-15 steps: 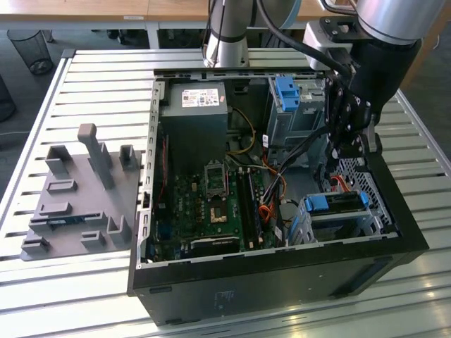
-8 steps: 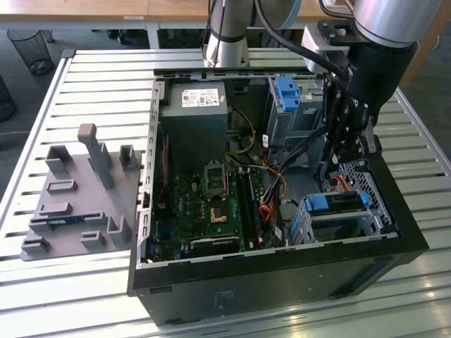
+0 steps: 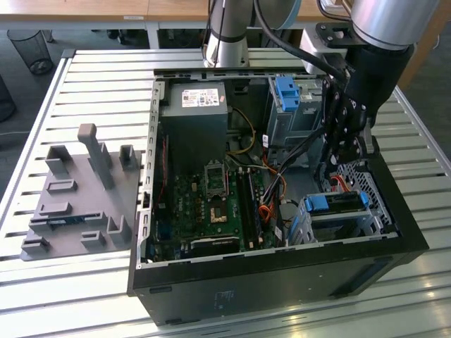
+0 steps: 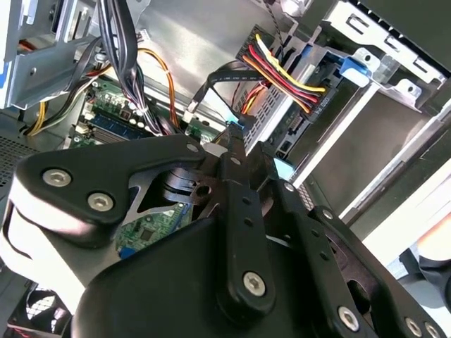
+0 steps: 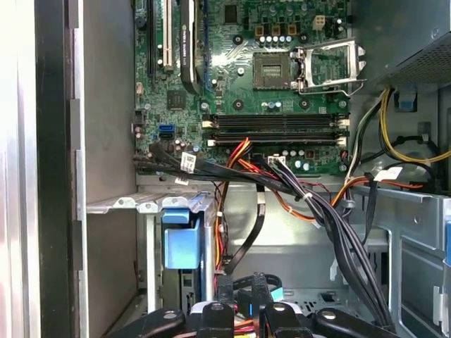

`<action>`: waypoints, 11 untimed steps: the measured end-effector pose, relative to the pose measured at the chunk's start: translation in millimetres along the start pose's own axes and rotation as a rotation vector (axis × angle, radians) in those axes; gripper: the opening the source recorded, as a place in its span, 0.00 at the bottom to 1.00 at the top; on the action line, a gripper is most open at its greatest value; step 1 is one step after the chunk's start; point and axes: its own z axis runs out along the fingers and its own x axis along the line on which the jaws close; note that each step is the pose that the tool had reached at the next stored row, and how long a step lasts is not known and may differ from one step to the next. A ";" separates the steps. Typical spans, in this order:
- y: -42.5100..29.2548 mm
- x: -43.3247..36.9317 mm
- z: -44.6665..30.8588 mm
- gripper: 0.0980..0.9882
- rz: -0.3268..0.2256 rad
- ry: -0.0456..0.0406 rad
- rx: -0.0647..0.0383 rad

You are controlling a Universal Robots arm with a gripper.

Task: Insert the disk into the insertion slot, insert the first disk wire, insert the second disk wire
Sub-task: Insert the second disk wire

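A slatted metal counter (image 3: 91, 77) carries an open black computer case (image 3: 282, 278) lying on its side, with a grey moulded fixture tray (image 3: 77, 204) resting near the counter's edge at the exterior view's left. Inside the case a green motherboard (image 3: 211, 204) covers the floor, a grey power supply (image 3: 194, 120) sits at the far end, and a taller grey bay with a blue latch (image 3: 287, 91) stands beside it. The insertion slot (image 3: 349, 222), a low silver cage, sits in the case's near corner at the exterior view's right, and the disk (image 3: 337, 202) with its blue carrier is already seated in it. The arm reaches down into the case just beyond that cage, the gripper (image 4: 243, 151) poised by the disk's rear edge, its fingers (image 4: 234, 141) pressed close together around a small black connector (image 5: 243, 299) on a flat black cable (image 4: 211, 81). A bundle of red, yellow and black wires (image 4: 282, 70) runs to the disk's back.
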 end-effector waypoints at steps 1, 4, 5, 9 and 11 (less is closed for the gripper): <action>0.0 -0.2 0.4 0.17 0.000 0.0000 0.000; 0.1 -0.8 1.4 0.17 0.000 0.0002 0.000; 0.1 -1.0 1.8 0.17 0.000 0.0001 0.000; 0.1 -1.9 3.3 0.17 0.000 0.0002 0.000; 0.2 -2.6 3.8 0.17 0.000 0.0004 0.000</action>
